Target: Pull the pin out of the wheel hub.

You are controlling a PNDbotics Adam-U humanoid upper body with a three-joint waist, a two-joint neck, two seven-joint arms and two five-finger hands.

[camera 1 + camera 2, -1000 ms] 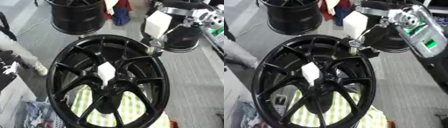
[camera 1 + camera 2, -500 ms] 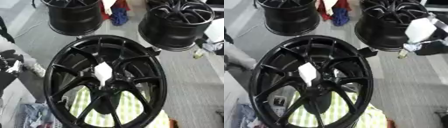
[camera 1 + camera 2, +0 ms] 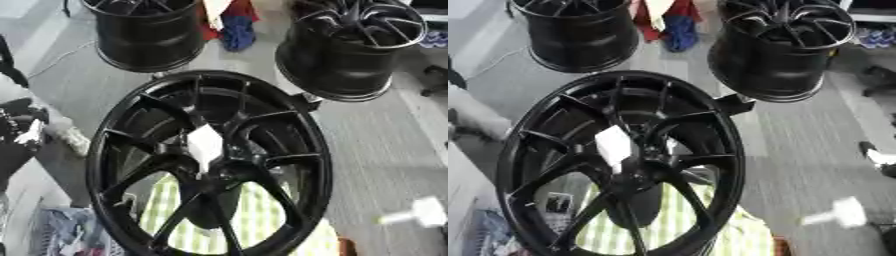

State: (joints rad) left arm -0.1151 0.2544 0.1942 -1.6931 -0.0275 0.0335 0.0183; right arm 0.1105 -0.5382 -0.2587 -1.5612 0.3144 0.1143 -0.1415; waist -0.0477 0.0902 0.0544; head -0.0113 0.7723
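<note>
Standing up from the centre of the big black multi-spoke alloy wheel hub [image 3: 273, 116] is a small white pin [image 3: 206, 144], or at least the blocky white piece I take to be its head. It sits where the spokes meet and leans a little toward the upper left. It looks light and stiff, probably a snug push fit, so take it low on the white head between thumb and fingertips and draw it along its own lean instead of bending it sideways. The wheel looks heavy enough to stay put on the green-and-white checked cloth [image 3: 262, 216] beneath it. The blurred pale shape at the lower right is another white-headed pin, well apart from the wheel. I cannot tell how your right hand's fingers stand, and your left hand shows only at the left edge of the left eye view. Two more black wheels [image 3: 350, 50] stand on the grey floor beyond.
</note>
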